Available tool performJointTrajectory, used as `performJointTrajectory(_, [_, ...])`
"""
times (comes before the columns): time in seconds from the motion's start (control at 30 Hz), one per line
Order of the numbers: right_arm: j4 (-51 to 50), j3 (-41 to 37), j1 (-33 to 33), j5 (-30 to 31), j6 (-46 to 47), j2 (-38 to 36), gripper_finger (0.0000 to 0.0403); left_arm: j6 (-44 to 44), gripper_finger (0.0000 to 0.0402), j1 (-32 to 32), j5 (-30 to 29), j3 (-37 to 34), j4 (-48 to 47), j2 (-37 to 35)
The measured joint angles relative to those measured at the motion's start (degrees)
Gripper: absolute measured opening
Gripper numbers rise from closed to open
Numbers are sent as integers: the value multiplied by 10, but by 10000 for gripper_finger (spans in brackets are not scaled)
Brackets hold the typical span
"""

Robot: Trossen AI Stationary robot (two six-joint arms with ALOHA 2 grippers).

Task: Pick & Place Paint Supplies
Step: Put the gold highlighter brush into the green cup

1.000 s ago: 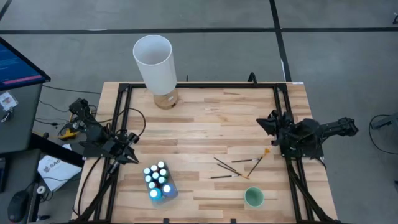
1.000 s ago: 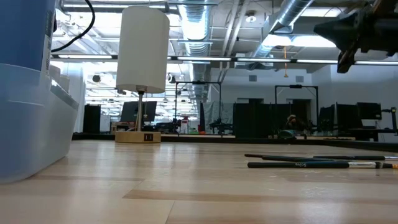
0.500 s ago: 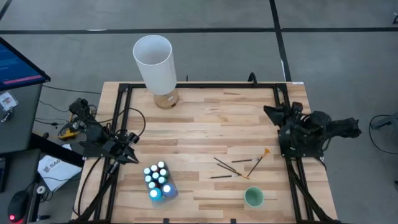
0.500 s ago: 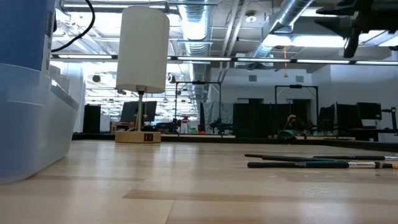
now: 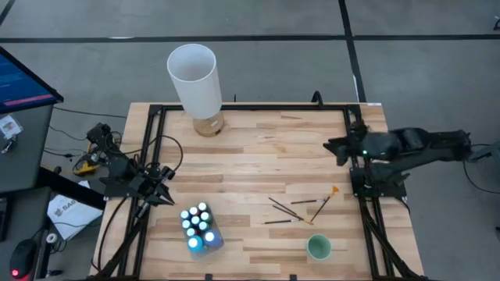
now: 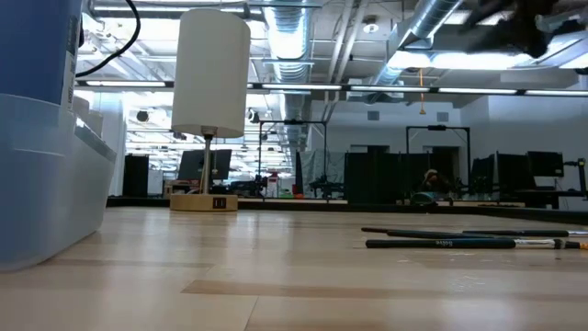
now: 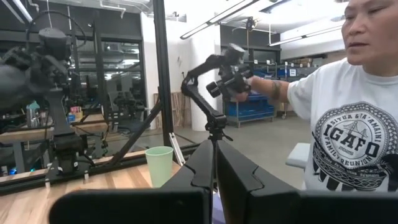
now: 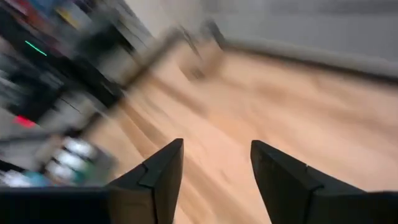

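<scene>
A: Which step is in hand?

B: The reach, I'd judge. Nothing has been picked. The right gripper (image 5: 334, 146) hangs above the right edge of the table (image 5: 258, 156), fingers parted with nothing between them; its own wrist view shows the gap plainly over bare wood.

A: And the other arm?

B: The left gripper (image 5: 166, 195) waits at the left edge, jaws pressed together and empty.

A: Where are the supplies?

B: The small white-capped bottles (image 5: 198, 226) stand packed in a clear tray (image 5: 214, 241) near the front edge, left of centre, just beside the left gripper. The thin dark brushes (image 5: 283, 211) lie loose toward the front right, and one orange-tipped brush (image 5: 324, 202) lies just beside them, nearer the right edge. A small green cup (image 5: 319, 247) sits close to the front edge, beyond the brushes.

A: The tall white cylinder (image 5: 194, 80)?

B: Standing at the back edge, well apart from everything else.

A: So what does the next move call for?

B: Probably bringing the parted right fingers forward and down over one brush, lined up across its handle. They lie flat and thin, so a low, careful pinch is needed.
</scene>
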Motion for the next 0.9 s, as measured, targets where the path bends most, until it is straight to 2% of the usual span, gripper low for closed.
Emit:
performJointTrajectory(0.2, [-245,82,-10,-120,245,131,164,0,7,0,0,0,2,0])
performJointTrajectory(0.27, [-284,83,-9,-175,327,171,164,0,7,0,0,0,3,0])
performJointTrajectory(0.43, [-339,72,-9,-270,496,266,186,0,8,0,0,0,3,0])
performJointTrajectory(0.6, [-337,68,-9,-352,530,352,224,0,8,0,0,0,6,0])
performJointTrajectory(0.73, [-301,68,-1,-369,517,411,236,0,8,0,0,0,7,0])
performJointTrajectory(0.9, [-294,68,16,-395,524,461,231,0,8,0,0,0,7,0])
